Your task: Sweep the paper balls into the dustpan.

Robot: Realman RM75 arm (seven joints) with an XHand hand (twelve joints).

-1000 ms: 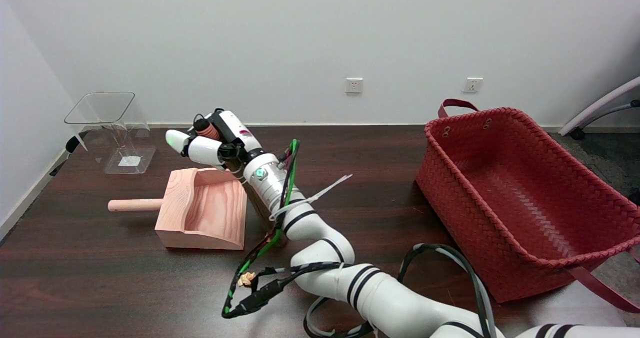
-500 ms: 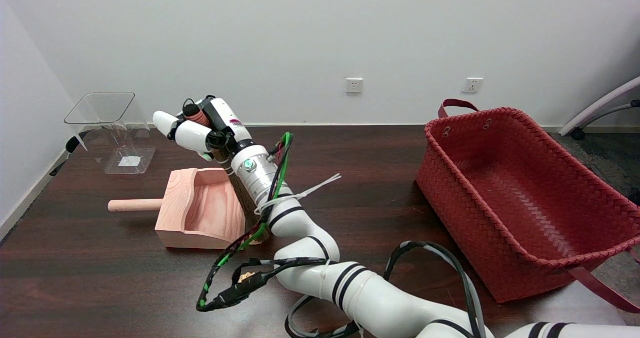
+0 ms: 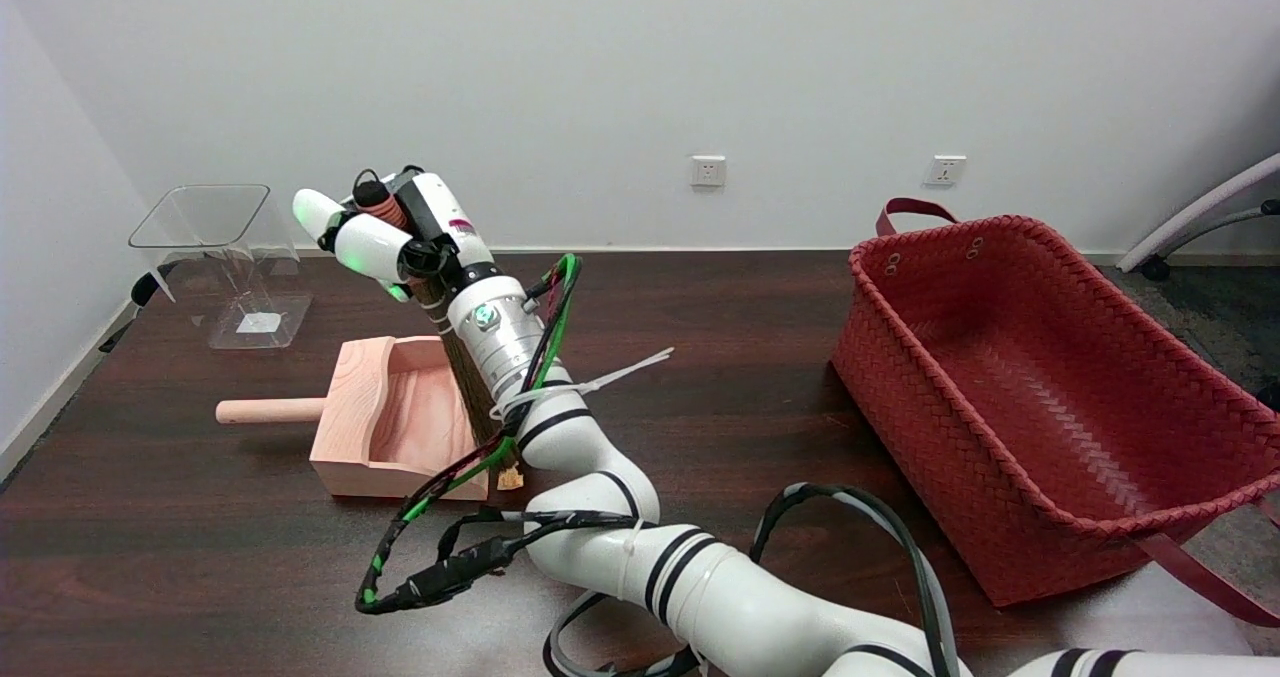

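Note:
A pale wooden dustpan (image 3: 385,427) lies on the dark table at the left, its round handle (image 3: 265,410) pointing left and its mouth facing right. My right hand (image 3: 385,232) is raised above the pan's far right corner and grips the reddish-brown top of a small brush. The brush's dark bristles (image 3: 462,382) hang down behind my forearm at the pan's mouth. A small tan paper ball (image 3: 512,477) lies on the table against the pan's near right corner, partly hidden by my arm. I cannot see inside the pan's right part.
A clear plastic container (image 3: 225,257) stands at the far left. A large red woven basket (image 3: 1040,377) fills the right side. Black and green cables (image 3: 440,557) loop off my arm onto the table in front of the dustpan.
My right hand and the brush have moved mostly up. A paper ball now shows at the pan's near right corner.

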